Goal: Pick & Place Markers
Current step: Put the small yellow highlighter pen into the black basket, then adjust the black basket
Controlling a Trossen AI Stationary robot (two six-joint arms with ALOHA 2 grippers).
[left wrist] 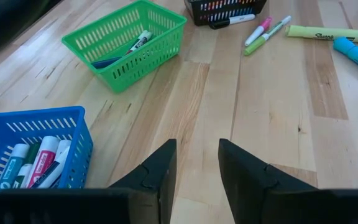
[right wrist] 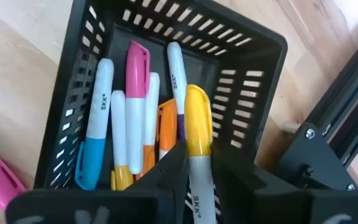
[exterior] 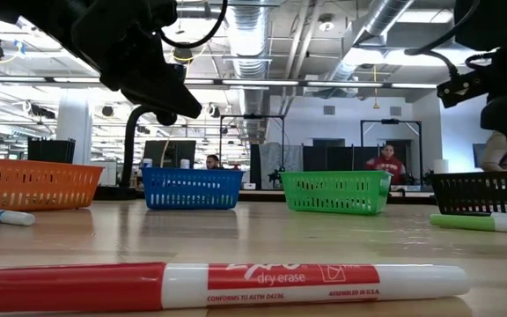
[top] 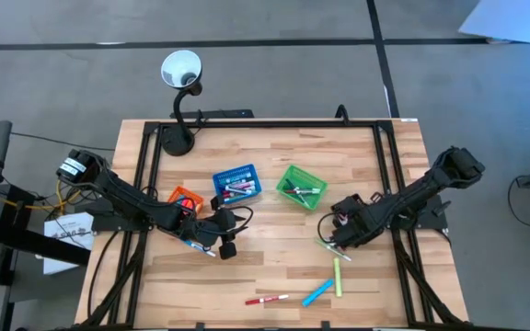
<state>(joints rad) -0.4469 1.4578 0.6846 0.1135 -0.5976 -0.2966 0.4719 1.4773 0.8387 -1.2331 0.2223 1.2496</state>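
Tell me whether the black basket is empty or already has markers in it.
Not empty. The right wrist view shows several markers lying inside the black basket, with the right gripper holding a yellow-capped marker over it.

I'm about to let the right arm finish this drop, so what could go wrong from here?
1. The yellow-capped marker sits between the right gripper fingers over the black basket; it may catch on the markers piled inside and end up propped on them.
2. The green marker lies on the table close beside that arm and could get nudged on retreat.
3. The left gripper waits open near the blue basket.
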